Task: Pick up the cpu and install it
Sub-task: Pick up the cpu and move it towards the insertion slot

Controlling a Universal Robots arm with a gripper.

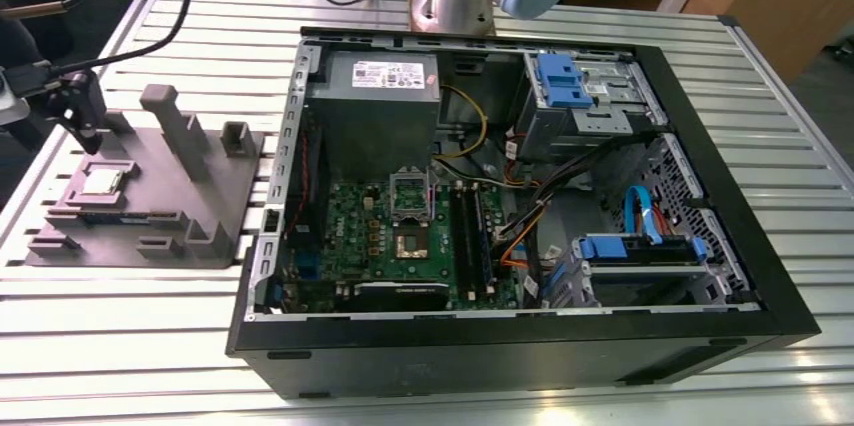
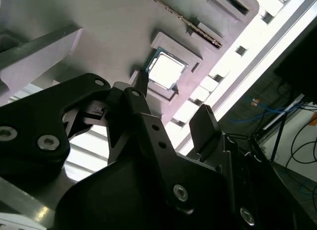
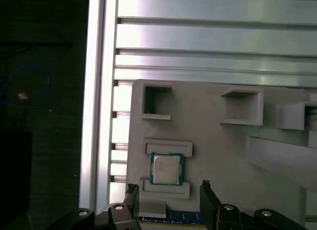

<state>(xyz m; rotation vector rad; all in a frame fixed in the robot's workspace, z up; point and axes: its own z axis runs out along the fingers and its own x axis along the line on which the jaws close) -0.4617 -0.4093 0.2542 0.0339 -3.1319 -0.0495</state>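
Silvery cpu [image 3: 166, 169] (rim seemingly greenish), grey fixture [image 3: 223, 155], green motherboard [image 1: 350, 216], black case [image 1: 534, 356], blue drive clips [image 1: 558, 81].

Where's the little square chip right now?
The cpu lies in a pocket of the grey holder on the exterior view's left, beside the open computer case, with the open gripper hovering above it.

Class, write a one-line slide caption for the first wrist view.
Jaws open, the gripper hangs over the cpu in its grey holder on the slatted table.

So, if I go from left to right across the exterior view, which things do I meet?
cpu → tall grey post → metal socket frame → black memory slots → blue cable
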